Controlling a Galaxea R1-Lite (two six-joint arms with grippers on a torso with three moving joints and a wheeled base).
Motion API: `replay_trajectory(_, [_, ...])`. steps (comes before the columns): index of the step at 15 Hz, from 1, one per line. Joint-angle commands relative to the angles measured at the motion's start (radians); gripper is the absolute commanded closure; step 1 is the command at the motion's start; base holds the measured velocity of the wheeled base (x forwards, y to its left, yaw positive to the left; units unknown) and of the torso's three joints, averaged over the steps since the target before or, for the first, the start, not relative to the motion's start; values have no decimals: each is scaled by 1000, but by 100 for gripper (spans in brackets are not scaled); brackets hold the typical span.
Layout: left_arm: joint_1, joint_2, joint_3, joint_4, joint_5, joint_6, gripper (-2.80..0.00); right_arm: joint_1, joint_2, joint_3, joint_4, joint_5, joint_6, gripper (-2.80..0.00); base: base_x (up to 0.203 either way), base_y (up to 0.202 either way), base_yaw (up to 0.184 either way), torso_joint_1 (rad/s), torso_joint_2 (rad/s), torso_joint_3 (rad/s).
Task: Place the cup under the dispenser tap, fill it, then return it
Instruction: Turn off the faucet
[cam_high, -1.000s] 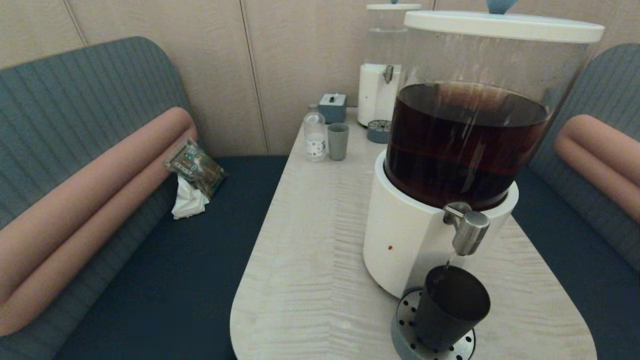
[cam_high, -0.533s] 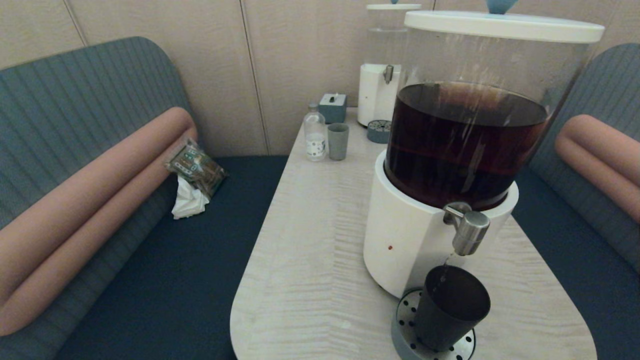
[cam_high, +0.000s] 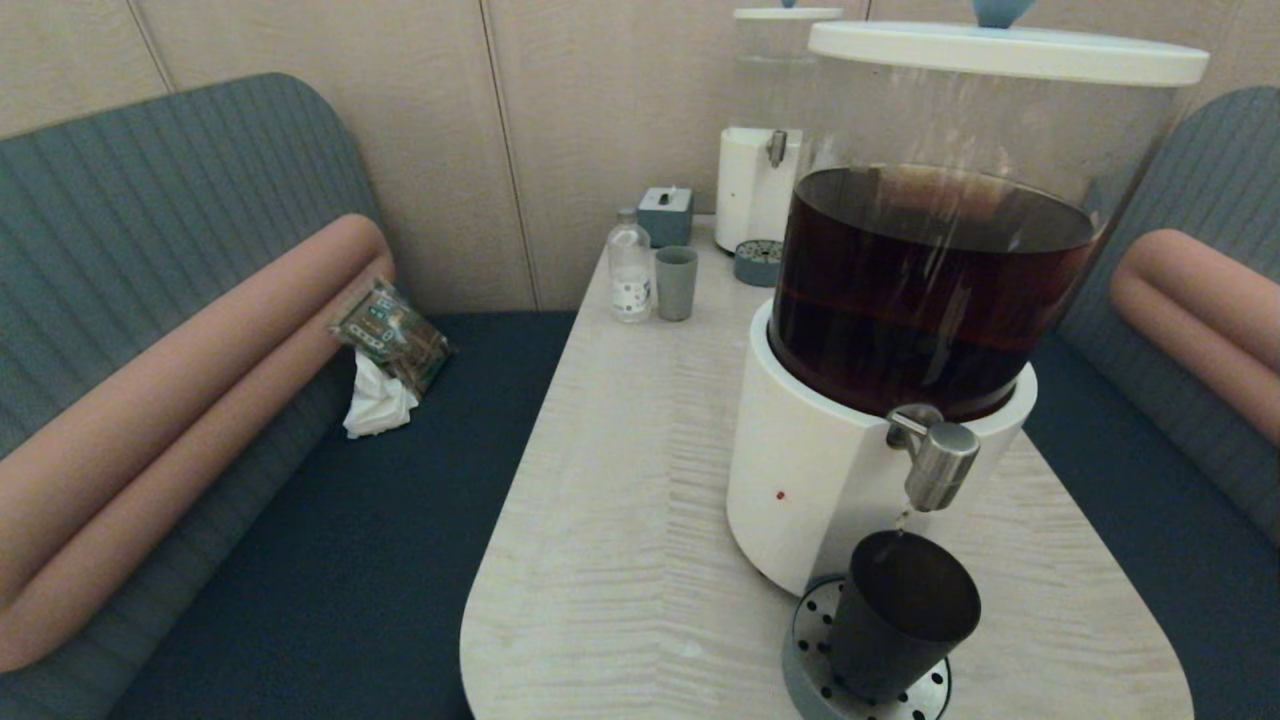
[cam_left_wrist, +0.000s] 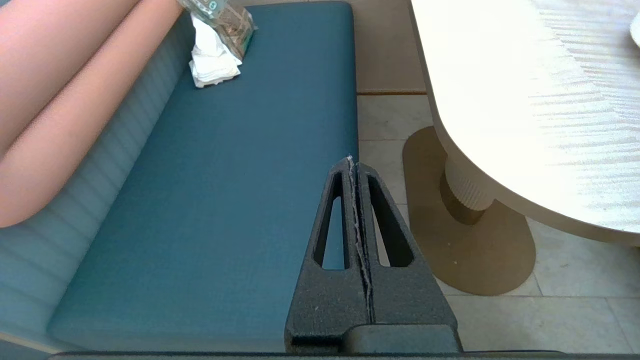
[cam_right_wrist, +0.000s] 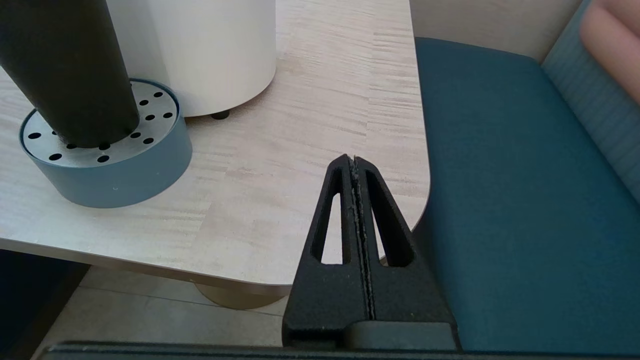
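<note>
Matte black tapered cup (cam_high: 900, 612), handleless, upright on perforated drip tray (cam_high: 813, 640) directly under dispenser tap (cam_high: 935, 462); thin drip visible at spout. Head view omits both grippers. Wrist views only: right gripper (cam_right_wrist: 354, 159) pressed closed over worktop (cam_right_wrist: 310, 150) corner; left gripper (cam_left_wrist: 351, 161) closed above bench seat (cam_left_wrist: 225, 200).

**What the views hide or cut off**

In the head view neither arm appears. The drip tray (cam_high: 812, 640) under the black cup (cam_high: 895, 615) runs off the bottom edge, and the cup hides its middle. Whether liquid is falling from the dispenser tap (cam_high: 935, 458) is too fine to tell, and the cup's fill level is lost in its dark interior. The smaller dispenser (cam_high: 762, 150) at the back is partly hidden behind the big tank (cam_high: 940, 250), its lid clipped by the top edge. The label on the small bottle (cam_high: 630, 268) is unreadable. In the right wrist view the cup's rim is cut off.
</note>
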Motion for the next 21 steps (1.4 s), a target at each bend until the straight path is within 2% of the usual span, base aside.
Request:
replay_trajectory(1, [0, 0, 0, 1, 0, -1, 0, 0, 0, 3, 0, 0, -1, 0, 0, 0, 0, 0, 0, 0])
replay_trajectory(4, [0, 0, -18, 5, -1, -5, 0, -1, 0, 3, 0, 0, -1, 0, 0, 0, 0, 0, 0, 0])
replay_trajectory(5, [0, 1, -58, 12, -12, -6, 0, 0, 0, 3, 0, 0, -1, 0, 0, 0, 0, 0, 0, 0])
replay_trajectory(7, [0, 57, -215, 48, -75, -8, 0, 0, 0, 3, 0, 0, -1, 0, 0, 0, 0, 0, 0, 0])
replay_trajectory(11, [0, 420, -577, 164, -272, -11, 0, -1, 0, 3, 0, 0, -1, 0, 0, 0, 0, 0, 0, 0])
replay_trajectory(14, [-2, 691, -779, 199, -416, -8, 0, 0, 0, 3, 0, 0, -1, 0, 0, 0, 0, 0, 0, 0])
replay_trajectory(18, [-49, 1020, -1051, 147, -479, -12, 0, -1, 0, 3, 0, 0, -1, 0, 0, 0, 0, 0, 0, 0])
replay_trajectory(20, [-130, 1191, -1200, 110, -497, -12, 0, 0, 0, 3, 0, 0, -1, 0, 0, 0, 0, 0, 0, 0])
replay_trajectory(21, [-204, 1259, -1255, 102, -513, -6, 0, 0, 0, 3, 0, 0, -1, 0, 0, 0, 0, 0, 0, 0])
